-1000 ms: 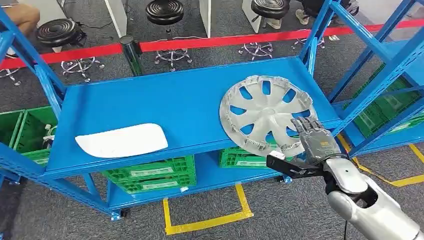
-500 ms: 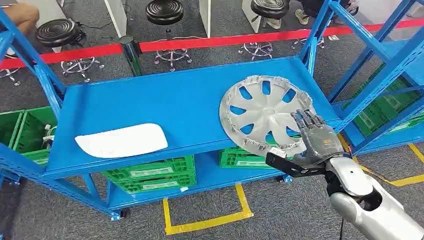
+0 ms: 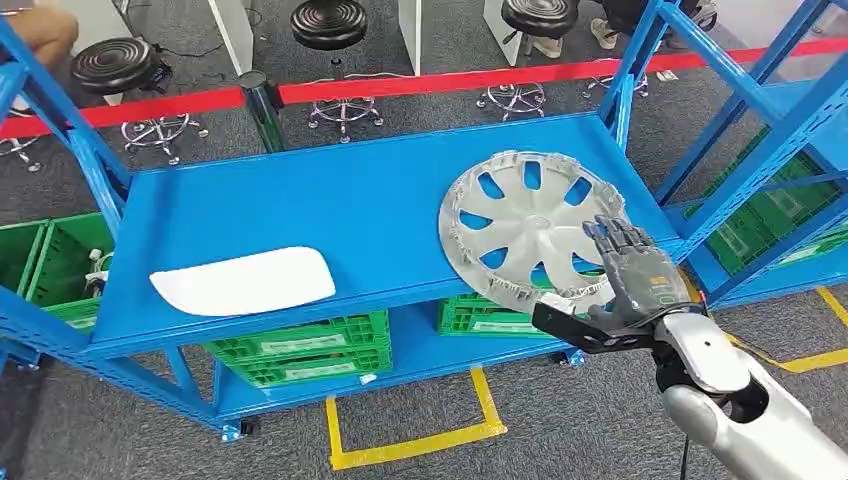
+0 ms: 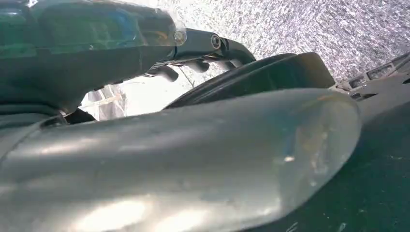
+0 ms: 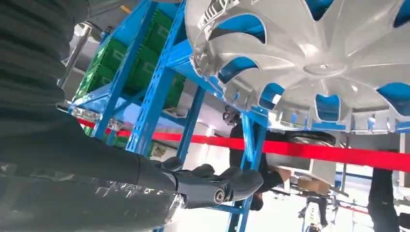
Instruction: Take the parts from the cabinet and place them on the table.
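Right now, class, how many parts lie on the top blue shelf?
2. The silver wheel cover lies at the shelf's right end, overhanging the front edge; the white panel lies near the front left.

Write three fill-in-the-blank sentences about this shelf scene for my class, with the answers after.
1. The silver wheel cover lies on the ___ shelf.
2. The flat white panel lies to the ___ of the wheel cover.
3. The robot's ___ hand reaches toward the wheel cover's near edge.

Answers: blue; left; right
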### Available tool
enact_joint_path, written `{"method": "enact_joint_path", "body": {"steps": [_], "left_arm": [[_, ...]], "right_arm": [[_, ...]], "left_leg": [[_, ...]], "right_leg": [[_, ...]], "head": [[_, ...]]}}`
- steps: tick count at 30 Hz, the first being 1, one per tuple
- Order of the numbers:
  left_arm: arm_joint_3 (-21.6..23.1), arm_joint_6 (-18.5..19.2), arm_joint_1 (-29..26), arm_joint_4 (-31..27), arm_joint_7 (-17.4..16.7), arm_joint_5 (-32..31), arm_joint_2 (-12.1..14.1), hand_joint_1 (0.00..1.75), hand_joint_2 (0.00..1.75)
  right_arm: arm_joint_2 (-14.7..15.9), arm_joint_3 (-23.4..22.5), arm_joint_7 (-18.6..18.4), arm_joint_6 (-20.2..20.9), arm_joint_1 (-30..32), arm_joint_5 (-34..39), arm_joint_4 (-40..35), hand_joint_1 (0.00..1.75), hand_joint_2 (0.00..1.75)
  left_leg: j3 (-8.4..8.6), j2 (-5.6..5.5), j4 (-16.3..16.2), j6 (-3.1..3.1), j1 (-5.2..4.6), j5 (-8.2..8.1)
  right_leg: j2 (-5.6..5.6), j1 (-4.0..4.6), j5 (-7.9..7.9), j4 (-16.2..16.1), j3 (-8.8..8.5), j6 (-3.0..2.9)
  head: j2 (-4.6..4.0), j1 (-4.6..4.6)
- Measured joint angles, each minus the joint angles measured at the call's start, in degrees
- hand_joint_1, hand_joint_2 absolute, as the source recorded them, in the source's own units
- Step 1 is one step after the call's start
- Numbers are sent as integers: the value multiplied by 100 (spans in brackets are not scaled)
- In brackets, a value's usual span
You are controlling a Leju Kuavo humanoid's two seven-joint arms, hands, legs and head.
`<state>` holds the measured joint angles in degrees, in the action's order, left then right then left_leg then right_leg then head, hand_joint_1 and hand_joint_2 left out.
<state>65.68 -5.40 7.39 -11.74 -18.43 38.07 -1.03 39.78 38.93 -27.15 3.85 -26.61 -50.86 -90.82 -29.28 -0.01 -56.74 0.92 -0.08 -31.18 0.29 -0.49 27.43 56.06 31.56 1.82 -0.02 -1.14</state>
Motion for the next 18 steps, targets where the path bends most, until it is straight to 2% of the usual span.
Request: {"method": "enact_joint_path", "body": {"steps": [3, 9, 13, 16, 17, 18], "left_arm": [[31, 70, 2, 0, 24, 0, 7, 0, 0], [31, 140, 1, 0, 11, 74, -31, 0, 0], [33, 131, -1, 0, -18, 136, -66, 0, 0], [31, 11, -1, 0, -18, 162, -94, 0, 0], [31, -15, -1, 0, -17, 164, -103, 0, 0], [31, -35, -1, 0, -15, 164, -103, 0, 0]], "right_arm": [[33, -90, -37, -41, 79, 201, -236, 0, 175], [297, -383, -173, -2, 315, 466, -1198, 0, 175], [299, -625, -43, -357, 487, 448, -1745, 0, 175], [247, -693, 278, -789, 500, 332, -2066, 0, 175], [216, -704, 280, -784, 490, 304, -2179, 0, 0], [184, -706, 280, -778, 487, 284, -2278, 0, 0]], "left_leg": [[0, -4, -1, 0, 0, 0], [-1, -16, 0, 0, -1, 0], [-2, -13, 0, 0, -1, 0], [-2, -7, 0, 0, -1, 0], [-1, -6, -2, 1, -1, -1], [-7, -8, -29, 23, -24, -14]], "right_leg": [[-1, 0, 0, 0, 0, 0], [-2, -1, 1, -1, 0, 1], [-1, -1, 1, -1, -1, 2], [-2, -1, 1, -1, -1, 2], [-2, -1, 0, -2, -2, 2], [-4, -15, -13, -18, -2, 25]], "head": [[0, 0], [0, 0], [0, 0], [0, 0], [0, 0], [0, 0]]}}
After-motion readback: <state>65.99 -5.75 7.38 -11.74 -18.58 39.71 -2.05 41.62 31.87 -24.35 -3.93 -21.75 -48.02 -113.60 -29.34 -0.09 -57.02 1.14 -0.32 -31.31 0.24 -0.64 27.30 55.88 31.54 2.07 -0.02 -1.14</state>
